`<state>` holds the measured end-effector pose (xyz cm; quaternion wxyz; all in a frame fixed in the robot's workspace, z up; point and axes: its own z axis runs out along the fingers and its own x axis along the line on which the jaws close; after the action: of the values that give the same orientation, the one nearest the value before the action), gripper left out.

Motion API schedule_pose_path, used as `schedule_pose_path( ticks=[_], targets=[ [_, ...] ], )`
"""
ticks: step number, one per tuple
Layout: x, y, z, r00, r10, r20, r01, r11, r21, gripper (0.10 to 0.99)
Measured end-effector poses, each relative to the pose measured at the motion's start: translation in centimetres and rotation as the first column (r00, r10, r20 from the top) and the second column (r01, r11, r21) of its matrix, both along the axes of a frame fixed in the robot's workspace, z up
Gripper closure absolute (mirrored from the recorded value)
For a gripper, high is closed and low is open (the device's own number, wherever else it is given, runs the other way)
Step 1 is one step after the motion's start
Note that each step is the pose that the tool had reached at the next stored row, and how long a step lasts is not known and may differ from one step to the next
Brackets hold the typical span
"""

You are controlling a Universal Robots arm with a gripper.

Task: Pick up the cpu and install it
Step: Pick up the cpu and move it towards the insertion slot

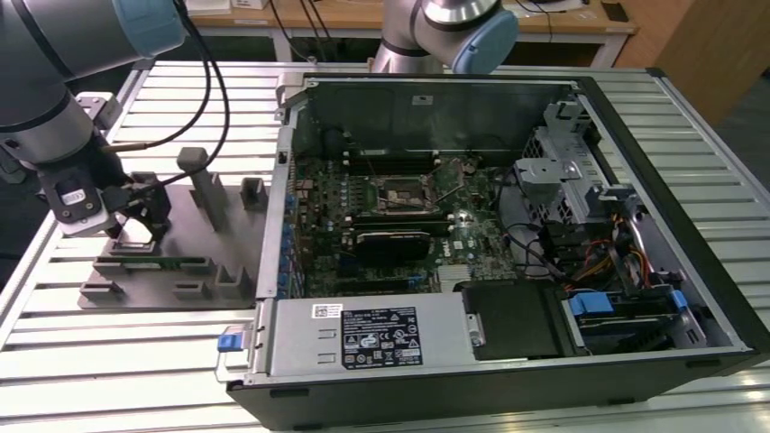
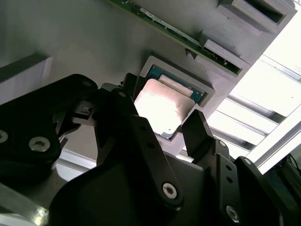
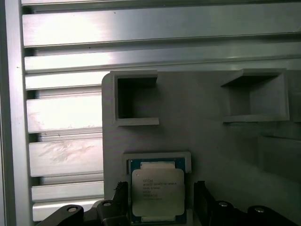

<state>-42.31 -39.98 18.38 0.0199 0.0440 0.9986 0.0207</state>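
Observation:
The cpu (image 3: 157,190) is a small square chip with a shiny silver top. It lies flat in a shallow square pocket of the grey fixture plate (image 1: 180,271) at the exterior view's left, outside the computer case. My gripper (image 1: 136,231) is lowered right over it and stands open. Both wrist views show the black fingers (image 2: 196,132) on two opposite sides of the cpu (image 2: 162,110), with a small gap showing on one side. The cpu socket (image 1: 401,192) sits in the middle of the motherboard inside the open case.
Grey fixture blocks (image 1: 206,194) stand upright on the plate close to the gripper. A green memory stick (image 1: 151,264) lies on the plate near the cpu pocket. The open case wall (image 1: 279,180) rises just beside the plate. A second robot arm (image 1: 452,32) stands behind the case.

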Motion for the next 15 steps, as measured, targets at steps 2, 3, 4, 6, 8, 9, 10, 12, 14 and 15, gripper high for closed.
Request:
schedule_pose_path(
  ticks=[2, 3, 4, 6, 8, 9, 10, 12, 14, 15],
  targets=[
    [0.00, 0.00, -0.07, 1.0000, 0.000, 0.0002, 0.000, 1.0000, 0.000, 0.424],
    [0.00, 0.00, -0.07, 1.0000, 0.000, 0.0001, 0.000, 1.0000, 0.000, 0.424],
    [0.00, 0.00, -0.06, 1.0000, 0.000, 0.0000, 0.000, 1.0000, 0.000, 0.424],
    [-0.07, 0.04, -0.05, 1.0000, 0.000, -0.0003, 0.000, 1.0000, 0.000, 0.424],
    [-0.13, 0.16, -0.07, 1.0000, 0.000, 0.0001, 0.000, 1.0000, 0.000, 0.424],
    [-0.14, 0.17, -0.07, 1.0000, 0.000, 0.0000, 0.000, 1.0000, 0.000, 0.424],
    [-0.14, 0.17, -0.07, 1.0000, 0.000, 0.0000, 0.000, 1.0000, 0.000, 0.424],
    [-0.15, 0.17, -0.07, 1.0000, 0.000, 0.0000, 0.000, 1.0000, 0.000, 0.424],
    [-0.21, 0.17, -0.09, 1.0000, 0.000, 0.0000, 0.000, 1.0000, 0.000, 0.424],
    [-0.22, 0.17, -0.10, 1.0000, 0.000, 0.0000, 0.000, 1.0000, 0.000, 0.424]
  ],
)
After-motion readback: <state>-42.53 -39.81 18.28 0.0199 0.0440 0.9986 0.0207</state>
